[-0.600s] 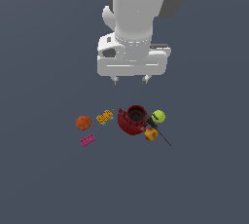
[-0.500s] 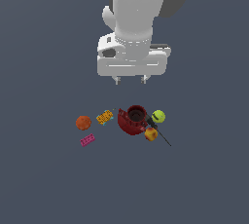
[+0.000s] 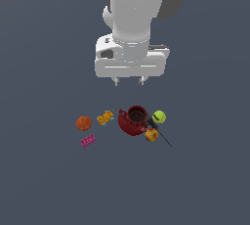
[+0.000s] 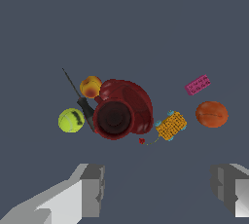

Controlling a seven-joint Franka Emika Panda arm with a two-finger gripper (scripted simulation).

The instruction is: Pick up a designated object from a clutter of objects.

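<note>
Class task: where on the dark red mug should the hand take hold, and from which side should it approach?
Probably from above, fingers straddling the dark red mug's rim wall: its dark mouth faces up, while the red bowl and black-and-red tool crowd its sides.

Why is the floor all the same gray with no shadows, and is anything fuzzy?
Exterior view: flat, even light, no cast shadows under the orange ball or gripper; small things look a bit coarse. Wrist view: also shadowless, no glare; the mug looks sharp with a dark inside, and the fingers show plain gray shading.
</note>
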